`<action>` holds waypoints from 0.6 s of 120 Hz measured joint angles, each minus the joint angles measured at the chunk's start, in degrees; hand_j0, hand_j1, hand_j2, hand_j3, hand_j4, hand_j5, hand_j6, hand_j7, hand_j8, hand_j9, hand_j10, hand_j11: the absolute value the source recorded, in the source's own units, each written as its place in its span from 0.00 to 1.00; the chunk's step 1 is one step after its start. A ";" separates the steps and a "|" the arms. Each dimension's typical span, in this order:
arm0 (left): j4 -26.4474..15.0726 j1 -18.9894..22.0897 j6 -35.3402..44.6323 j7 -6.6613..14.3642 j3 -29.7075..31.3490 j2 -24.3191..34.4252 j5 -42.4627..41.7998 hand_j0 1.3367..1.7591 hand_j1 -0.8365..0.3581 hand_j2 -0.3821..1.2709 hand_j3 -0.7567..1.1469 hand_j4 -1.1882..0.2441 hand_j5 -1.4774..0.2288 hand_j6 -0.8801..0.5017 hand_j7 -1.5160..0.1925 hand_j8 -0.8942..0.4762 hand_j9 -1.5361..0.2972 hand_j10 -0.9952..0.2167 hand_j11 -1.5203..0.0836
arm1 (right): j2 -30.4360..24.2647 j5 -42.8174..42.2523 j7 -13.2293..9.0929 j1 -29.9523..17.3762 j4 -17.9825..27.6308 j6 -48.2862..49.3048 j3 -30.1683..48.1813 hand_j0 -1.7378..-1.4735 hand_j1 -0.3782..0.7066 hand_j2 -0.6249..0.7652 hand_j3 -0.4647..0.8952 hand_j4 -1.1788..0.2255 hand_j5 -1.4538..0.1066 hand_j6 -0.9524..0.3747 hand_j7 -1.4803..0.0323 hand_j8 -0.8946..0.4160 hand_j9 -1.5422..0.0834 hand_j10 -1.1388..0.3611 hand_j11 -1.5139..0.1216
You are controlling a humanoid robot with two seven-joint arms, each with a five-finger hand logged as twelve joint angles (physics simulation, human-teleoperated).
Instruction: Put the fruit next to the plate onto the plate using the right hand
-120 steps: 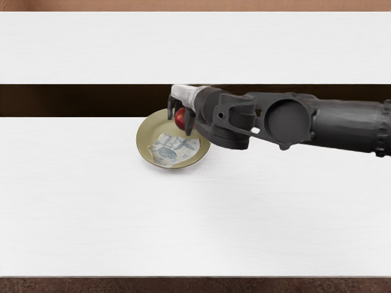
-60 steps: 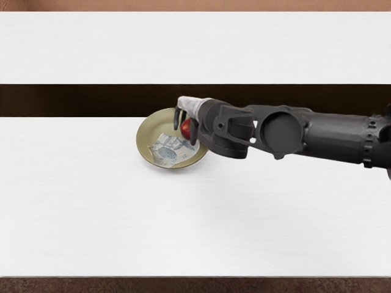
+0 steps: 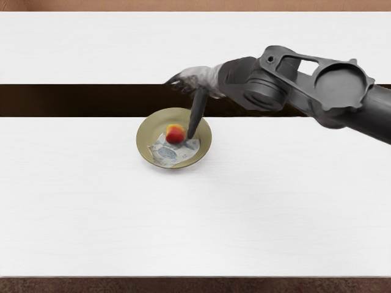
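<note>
A red and yellow fruit (image 3: 175,133) lies on the olive plate (image 3: 146,146), on its patterned centre, free of any grip. My right hand (image 3: 190,91) is raised above the plate's far right side, fingers spread and holding nothing. One dark finger (image 3: 194,119) points down beside the fruit, just to its right. The right arm comes in from the upper right. No left arm shows.
The plate sits at the back edge of the near white table surface (image 3: 195,207). A dark gap (image 3: 73,101) separates it from a second white surface (image 3: 122,46) behind.
The right hand let go of the fruit, which now rests on the plate. The hand has opened and risen, and the arm has swung up and back.
</note>
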 joint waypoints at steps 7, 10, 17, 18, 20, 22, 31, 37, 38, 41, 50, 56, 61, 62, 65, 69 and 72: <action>0.00 0.00 0.00 0.00 0.01 0.00 0.00 0.76 0.99 0.23 0.40 0.83 0.87 0.64 0.89 0.65 0.84 0.82 0.95 | -2.98 1.79 0.00 -1.41 0.56 5.53 2.96 0.30 0.10 0.46 0.34 0.78 0.86 0.67 0.91 0.64 0.88 0.71 0.86; 0.00 0.00 0.00 0.00 0.01 0.00 0.00 0.76 0.99 0.23 0.40 0.83 0.87 0.64 0.89 0.65 0.84 0.82 0.95 | -4.36 2.94 0.00 -2.00 0.73 8.15 3.82 0.30 0.09 0.46 0.34 0.79 0.87 0.67 0.91 0.64 0.89 0.72 0.86; 0.00 0.00 0.00 0.00 0.00 0.00 0.00 0.76 0.99 0.23 0.40 0.83 0.87 0.64 0.89 0.65 0.84 0.82 0.95 | -7.46 5.32 0.00 -3.69 1.00 14.46 6.31 0.30 0.08 0.45 0.34 0.79 0.88 0.68 0.92 0.65 0.90 0.72 0.87; 0.00 0.00 0.00 0.00 0.01 0.00 0.00 0.76 0.99 0.23 0.40 0.83 0.87 0.64 0.89 0.65 0.84 0.82 0.95 | -7.92 5.60 0.00 -4.05 1.02 15.47 6.84 0.30 0.08 0.45 0.34 0.79 0.88 0.68 0.92 0.65 0.90 0.72 0.87; 0.00 0.00 0.00 0.00 0.01 0.00 0.00 0.76 0.99 0.23 0.40 0.83 0.87 0.64 0.89 0.65 0.84 0.82 0.95 | -8.85 6.23 0.00 -4.84 1.07 17.27 7.97 0.30 0.08 0.45 0.34 0.80 0.88 0.68 0.93 0.65 0.90 0.72 0.88; 0.00 0.00 0.00 0.00 0.01 0.00 0.00 0.76 0.99 0.23 0.40 0.83 0.87 0.64 0.89 0.65 0.84 0.82 0.95 | -9.78 6.97 0.00 -5.67 1.10 18.81 9.03 0.30 0.08 0.45 0.34 0.80 0.88 0.68 0.93 0.65 0.90 0.72 0.88; 0.00 0.00 0.00 0.00 0.01 0.00 0.00 0.76 0.99 0.23 0.40 0.83 0.87 0.64 0.89 0.65 0.84 0.82 0.95 | -13.60 9.80 0.00 -8.82 1.25 23.35 12.21 0.30 0.07 0.45 0.34 0.80 0.89 0.68 0.94 0.65 0.91 0.73 0.89; 0.00 0.00 0.00 0.00 0.00 0.00 0.00 0.76 0.99 0.23 0.40 0.83 0.87 0.64 0.89 0.65 0.84 0.82 0.95 | -16.02 11.78 0.00 -10.35 1.31 24.99 13.35 0.30 0.07 0.45 0.34 0.81 0.89 0.69 0.94 0.65 0.91 0.73 0.89; 0.00 0.00 0.00 0.00 -0.01 0.00 0.00 0.76 0.99 0.23 0.40 0.83 0.87 0.64 0.89 0.65 0.84 0.82 0.95 | -16.39 12.07 0.00 -10.59 1.32 25.20 13.49 0.30 0.07 0.45 0.34 0.81 0.89 0.69 0.94 0.65 0.91 0.73 0.89; 0.00 0.00 0.00 0.00 -0.02 0.00 0.00 0.76 0.99 0.23 0.40 0.83 0.87 0.64 0.89 0.65 0.84 0.82 0.95 | -17.48 12.84 0.00 -11.27 1.33 25.72 13.86 0.30 0.07 0.45 0.34 0.81 0.90 0.69 0.94 0.65 0.91 0.73 0.89; 0.00 0.09 0.00 0.00 -0.01 0.00 0.00 0.76 0.99 0.23 0.40 0.83 0.87 0.64 0.89 0.65 0.84 0.82 0.95 | -20.86 15.57 0.00 -12.60 1.33 26.72 14.38 0.30 0.07 0.45 0.34 0.81 0.90 0.69 0.95 0.66 0.92 0.73 0.89; 0.00 0.26 0.00 0.00 0.01 0.00 0.00 0.76 0.99 0.23 0.40 0.83 0.87 0.64 0.89 0.65 0.84 0.82 0.95 | -23.45 17.76 0.00 -13.49 1.32 27.08 14.44 0.30 0.06 0.45 0.34 0.81 0.90 0.69 0.95 0.66 0.92 0.74 0.90; 0.00 0.43 0.00 0.00 0.04 0.00 -0.04 0.76 0.99 0.23 0.40 0.83 0.87 0.64 0.89 0.65 0.84 0.82 0.95 | -25.82 19.59 0.00 -14.41 1.32 27.27 14.46 0.30 0.06 0.45 0.34 0.81 0.90 0.69 0.95 0.66 0.92 0.74 0.90; 0.00 0.44 0.00 0.00 0.04 0.00 -0.04 0.76 0.99 0.23 0.40 0.83 0.87 0.64 0.89 0.65 0.84 0.82 0.95 | -26.26 19.90 0.00 -14.58 1.32 27.30 14.47 0.30 0.06 0.45 0.34 0.81 0.90 0.69 0.95 0.66 0.92 0.74 0.90; 0.00 0.44 0.00 0.00 0.06 0.00 -0.07 0.76 0.99 0.23 0.40 0.83 0.87 0.64 0.89 0.65 0.84 0.82 0.95 | -27.62 20.70 0.00 -15.17 1.32 27.38 14.37 0.30 0.06 0.45 0.34 0.81 0.90 0.69 0.95 0.66 0.92 0.74 0.90; 0.00 0.44 0.00 0.00 0.07 0.00 -0.10 0.76 0.99 0.23 0.40 0.83 0.87 0.64 0.89 0.65 0.84 0.82 0.95 | -29.26 21.53 0.00 -16.00 1.32 27.46 14.17 0.30 0.06 0.45 0.34 0.82 0.90 0.69 0.95 0.66 0.92 0.74 0.90; 0.00 0.44 0.00 0.00 0.07 0.00 -0.11 0.76 0.99 0.23 0.40 0.83 0.87 0.64 0.89 0.65 0.84 0.82 0.95 | -30.38 22.00 0.00 -16.67 1.33 27.50 14.06 0.30 0.06 0.45 0.34 0.82 0.90 0.69 0.95 0.66 0.92 0.74 0.90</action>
